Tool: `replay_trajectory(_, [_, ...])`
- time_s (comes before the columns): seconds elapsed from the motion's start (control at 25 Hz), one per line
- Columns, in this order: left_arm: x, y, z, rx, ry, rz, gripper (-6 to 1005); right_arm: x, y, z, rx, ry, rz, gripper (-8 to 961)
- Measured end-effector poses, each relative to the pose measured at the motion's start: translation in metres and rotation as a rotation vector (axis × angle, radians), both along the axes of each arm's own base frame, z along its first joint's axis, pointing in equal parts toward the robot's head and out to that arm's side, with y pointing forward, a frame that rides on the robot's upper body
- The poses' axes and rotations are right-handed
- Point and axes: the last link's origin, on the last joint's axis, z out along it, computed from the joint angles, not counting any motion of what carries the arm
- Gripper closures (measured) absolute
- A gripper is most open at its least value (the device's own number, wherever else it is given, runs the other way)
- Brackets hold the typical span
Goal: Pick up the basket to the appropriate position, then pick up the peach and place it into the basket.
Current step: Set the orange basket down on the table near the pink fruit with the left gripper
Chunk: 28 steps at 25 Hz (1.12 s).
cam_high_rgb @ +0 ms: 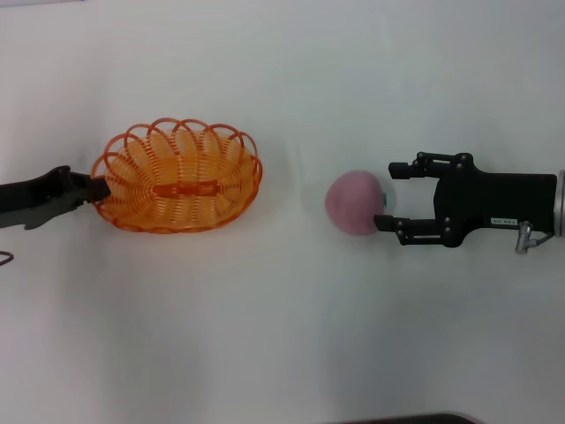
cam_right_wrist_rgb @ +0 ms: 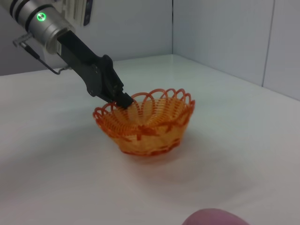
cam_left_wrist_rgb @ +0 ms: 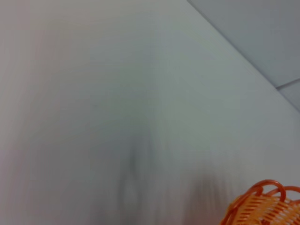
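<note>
The orange wire basket (cam_high_rgb: 177,177) sits at the table's left; it also shows in the right wrist view (cam_right_wrist_rgb: 147,126) and, as a bit of rim, in the left wrist view (cam_left_wrist_rgb: 265,206). My left gripper (cam_high_rgb: 99,187) is shut on the basket's left rim, as the right wrist view (cam_right_wrist_rgb: 123,99) also shows. The pink peach (cam_high_rgb: 355,203) lies right of centre, and its top shows in the right wrist view (cam_right_wrist_rgb: 211,218). My right gripper (cam_high_rgb: 393,194) is open, level with the peach, its fingertips (cam_high_rgb: 384,223) at the peach's right side.
The white table (cam_high_rgb: 282,336) spreads around both objects. A dark edge (cam_high_rgb: 415,419) shows at the table's front. Grey wall panels (cam_right_wrist_rgb: 225,33) stand behind the table's far side.
</note>
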Motion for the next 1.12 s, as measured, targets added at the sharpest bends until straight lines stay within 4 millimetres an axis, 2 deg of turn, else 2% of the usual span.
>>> replay_trajectory(0.2, [0.0,0.003,-0.008,0.022,0.024,-0.001,944,0.0,0.001,0.0,0.003,-0.003,-0.003,142])
replay_trajectory(0.76, [-0.005,0.003,-0.012,0.059,0.012,0.025,944,0.001,0.0,-0.001,0.003,-0.003,-0.006,141])
replay_trajectory(1.12, [-0.001,0.003,-0.015,0.039,0.014,0.008,944,0.001,0.001,-0.001,0.004,-0.005,-0.005,141])
